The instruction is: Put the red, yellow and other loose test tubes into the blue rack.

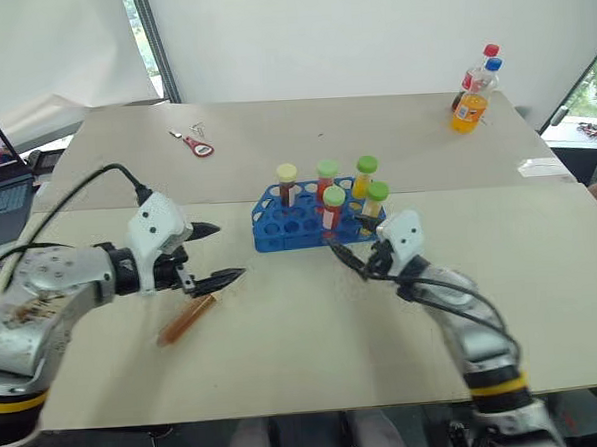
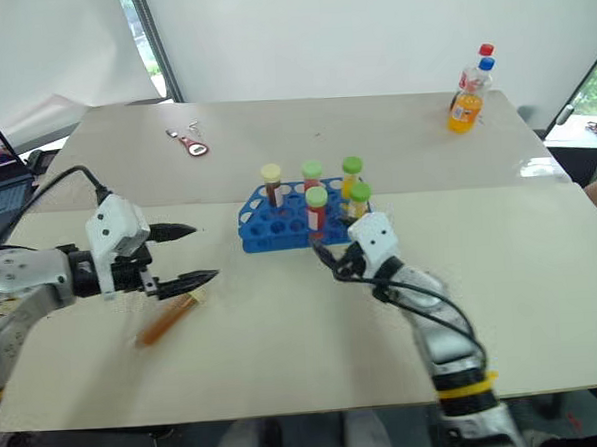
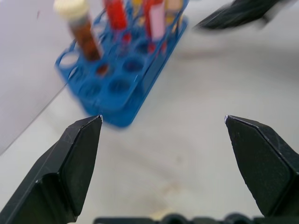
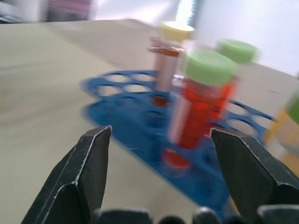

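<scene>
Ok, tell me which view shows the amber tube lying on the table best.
The left eye view: the amber tube lies in full on the table, just beneath the open left gripper. The right eye view shows the same, slightly farther left.

Rack [image 1: 279, 230]: blue plastic, smooth, slight sheen.
Tubes [image 1: 334, 210]: clear, glossy; plastic-looking matt caps, green and cream.
Loose tube [image 1: 186, 319]: clear, amber fill.
Table [image 1: 305, 343]: beige, matt, smooth.
Fingers [image 3: 77, 163]: black, matt plastic.
Bottle [image 1: 470, 104]: clear glossy plastic.
</scene>
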`<state>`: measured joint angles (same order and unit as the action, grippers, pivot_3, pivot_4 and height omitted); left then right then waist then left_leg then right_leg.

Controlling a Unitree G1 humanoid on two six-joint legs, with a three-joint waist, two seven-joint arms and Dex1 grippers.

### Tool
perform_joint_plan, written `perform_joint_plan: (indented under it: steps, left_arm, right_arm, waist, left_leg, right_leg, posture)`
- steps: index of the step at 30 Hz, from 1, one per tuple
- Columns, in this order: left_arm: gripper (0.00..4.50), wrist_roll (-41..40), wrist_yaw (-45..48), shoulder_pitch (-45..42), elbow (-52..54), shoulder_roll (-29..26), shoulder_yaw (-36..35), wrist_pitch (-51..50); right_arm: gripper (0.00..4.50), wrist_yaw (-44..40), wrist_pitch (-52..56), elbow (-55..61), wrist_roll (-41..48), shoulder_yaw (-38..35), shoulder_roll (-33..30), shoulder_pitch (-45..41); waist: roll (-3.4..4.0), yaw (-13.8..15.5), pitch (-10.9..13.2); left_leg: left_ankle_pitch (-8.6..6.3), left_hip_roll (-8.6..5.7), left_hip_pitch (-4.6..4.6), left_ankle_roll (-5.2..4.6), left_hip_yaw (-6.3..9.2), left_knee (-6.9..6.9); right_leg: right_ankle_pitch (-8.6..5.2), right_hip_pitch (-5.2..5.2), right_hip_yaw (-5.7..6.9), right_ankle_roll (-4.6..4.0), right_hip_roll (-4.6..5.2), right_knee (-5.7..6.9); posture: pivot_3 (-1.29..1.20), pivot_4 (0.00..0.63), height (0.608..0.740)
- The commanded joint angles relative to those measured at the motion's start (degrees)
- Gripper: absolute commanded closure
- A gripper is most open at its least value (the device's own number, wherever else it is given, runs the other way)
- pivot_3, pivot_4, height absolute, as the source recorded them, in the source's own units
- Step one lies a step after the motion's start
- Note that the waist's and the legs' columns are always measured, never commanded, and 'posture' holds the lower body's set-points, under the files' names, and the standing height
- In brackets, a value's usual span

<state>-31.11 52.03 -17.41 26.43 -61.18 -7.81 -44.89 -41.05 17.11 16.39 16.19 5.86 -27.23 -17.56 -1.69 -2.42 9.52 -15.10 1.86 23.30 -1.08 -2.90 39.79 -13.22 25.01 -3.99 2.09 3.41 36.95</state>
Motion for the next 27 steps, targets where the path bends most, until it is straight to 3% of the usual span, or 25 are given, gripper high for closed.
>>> perform_joint_plan:
  steps: [1,4,6,13,20,23,27]
  left_arm:
    - [0.00,0.3,2.9,1.7,0.4,-6.1,-0.3,-4.5]
    - [0.00,1.6,3.7,4.7,1.1,-10.4,2.0,-7.4]
    - [0.00,2.1,2.4,4.6,1.4,-10.2,4.2,-8.8]
    - [0.00,9.7,-3.9,-1.9,-3.4,-4.1,15.5,-11.2]
    - [0.00,14.0,-3.1,-7.6,-8.6,-0.8,22.1,-11.3]
    - [0.90,15.6,-2.4,-10.5,-10.3,0.6,24.0,-10.4]
    - [2.84,17.4,-0.7,-12.3,-11.5,2.1,26.8,-8.9]
  right_arm:
    - [0.76,-11.1,11.0,9.4,11.3,-0.8,-7.8,-3.4]
    - [0.76,-16.7,17.7,12.3,17.6,-1.2,-13.9,-6.0]
    - [0.76,-18.7,20.9,13.6,20.4,-1.2,-16.4,-7.2]
    - [0.76,-17.9,28.2,17.4,26.2,-2.3,-18.6,-9.9]
    - [0.76,-16.4,32.5,18.4,32.3,-6.7,-20.8,-10.1]
    - [0.71,-14.4,35.7,18.1,36.8,-8.6,-20.6,-10.4]
    - [0.71,-13.5,37.5,19.1,38.7,-10.0,-22.8,-9.3]
  waist:
    - [-0.01,-0.1,0.0]
    - [-0.02,0.0,0.0]
    - [-0.05,0.4,0.0]
    - [-0.18,2.0,0.1]
    - [-0.23,2.2,0.1]
    - [-0.24,2.3,0.1]
    - [-0.24,2.3,0.1]
  left_leg:
    - [-0.01,0.03,-0.03,-0.01,-0.01,0.01]
    - [-0.01,0.07,-0.10,-0.02,-0.08,-0.03]
    - [-0.01,0.06,-0.09,-0.02,-0.14,-0.03]
    - [-0.01,0.00,0.03,-0.02,-0.42,0.10]
    - [-0.01,0.00,0.08,-0.02,-0.41,0.10]
    - [-0.01,0.00,0.08,-0.03,-0.42,0.11]
    - [-0.01,-0.01,0.10,-0.03,-0.41,0.12]
  right_leg:
    - [-0.02,-0.02,0.01,-0.02,-0.02,0.01]
    - [-0.07,-0.01,0.01,-0.09,-0.03,0.02]
    - [-0.10,0.00,0.04,-0.10,-0.04,0.03]
    - [-0.10,0.00,0.06,-0.09,-0.03,0.05]
    - [-0.10,0.02,0.06,-0.09,-0.03,0.02]
    - [-0.10,0.01,0.06,-0.09,-0.02,0.03]
    - [-0.10,0.02,0.05,-0.09,-0.03,0.04]
  posture:
    - [0.00,0.150,0.733]
    - [0.00,0.150,0.733]
    - [0.00,0.150,0.733]
    - [0.00,0.150,0.733]
    - [0.00,0.150,0.733]
    - [0.00,0.150,0.733]
    - [0.00,0.150,0.733]
